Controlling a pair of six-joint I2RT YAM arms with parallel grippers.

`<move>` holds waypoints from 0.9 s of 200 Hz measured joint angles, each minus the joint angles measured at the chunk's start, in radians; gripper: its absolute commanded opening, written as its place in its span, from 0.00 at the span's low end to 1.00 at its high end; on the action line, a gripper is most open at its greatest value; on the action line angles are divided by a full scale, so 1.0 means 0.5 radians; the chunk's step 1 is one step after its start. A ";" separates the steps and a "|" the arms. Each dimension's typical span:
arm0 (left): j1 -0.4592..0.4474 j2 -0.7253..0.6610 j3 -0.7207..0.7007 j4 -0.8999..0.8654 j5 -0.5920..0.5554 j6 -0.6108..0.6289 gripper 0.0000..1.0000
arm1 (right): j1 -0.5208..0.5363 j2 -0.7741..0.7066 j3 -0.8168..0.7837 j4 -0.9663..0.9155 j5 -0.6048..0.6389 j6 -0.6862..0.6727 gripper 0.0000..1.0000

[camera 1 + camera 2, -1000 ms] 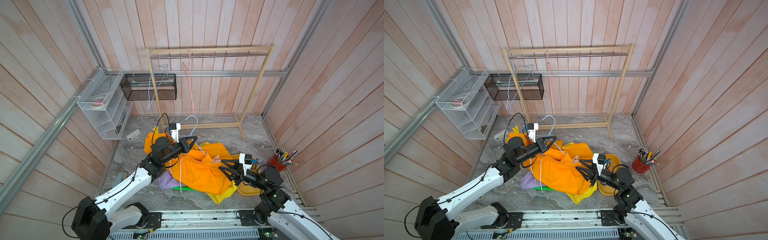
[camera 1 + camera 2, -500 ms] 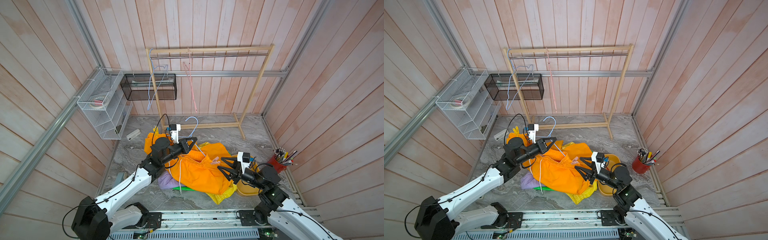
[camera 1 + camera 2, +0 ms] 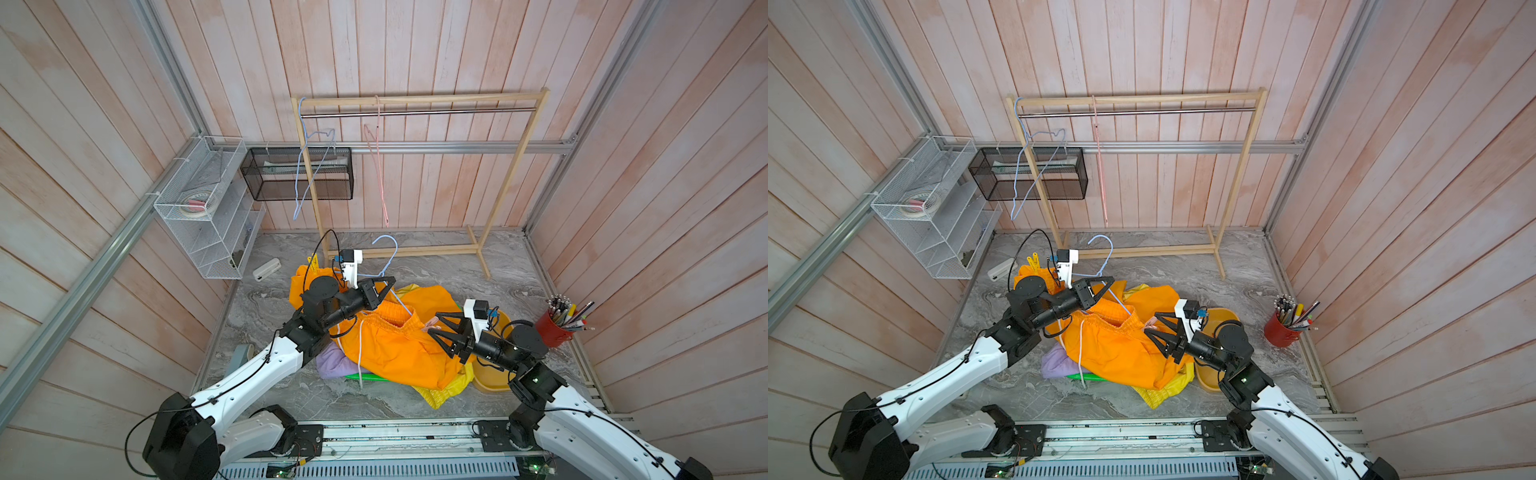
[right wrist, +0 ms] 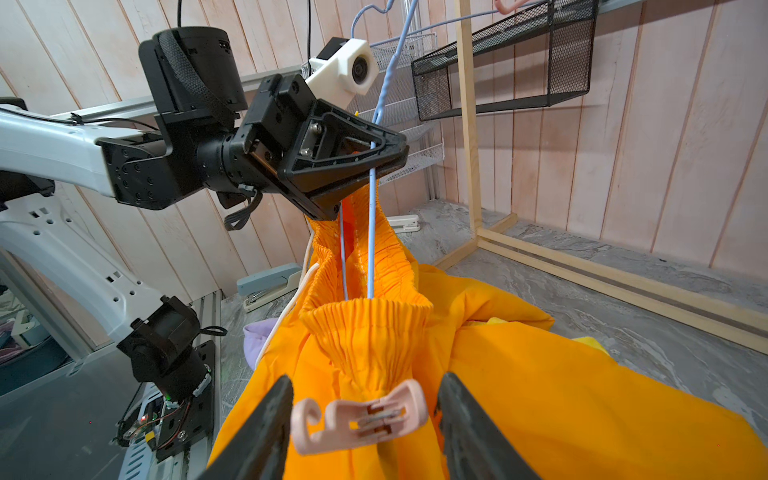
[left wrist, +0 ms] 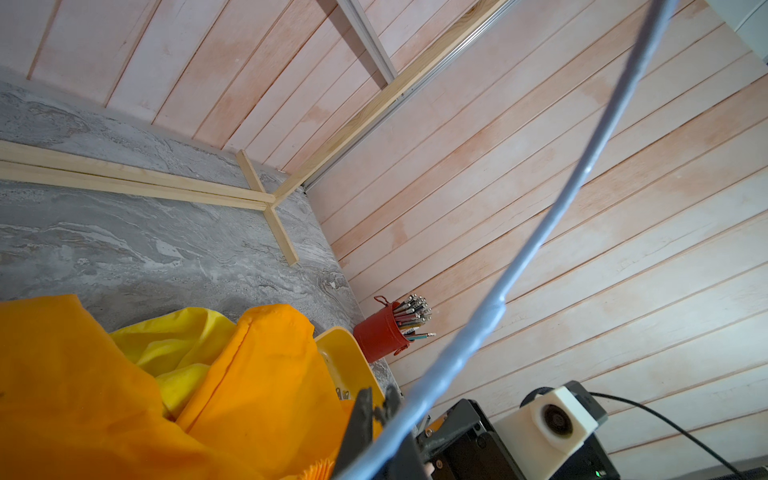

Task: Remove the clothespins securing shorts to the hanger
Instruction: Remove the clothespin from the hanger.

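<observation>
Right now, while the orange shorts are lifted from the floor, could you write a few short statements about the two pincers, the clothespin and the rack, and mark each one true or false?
1. The left pincer is shut on the blue hanger. True.
2. The right pincer is squeezed tight on the pink clothespin. False: its jaws stand open, with the clothespin between them.
3. The pink clothespin is clipped on the waistband of the orange shorts. True.
4. No hangers hang on the wooden rack. False: a spare blue hanger and a pink hanger hang on it.
</observation>
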 measured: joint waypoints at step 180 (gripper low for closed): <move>0.017 -0.022 -0.003 0.001 0.085 0.000 0.00 | 0.000 0.076 0.000 0.122 -0.067 0.066 0.21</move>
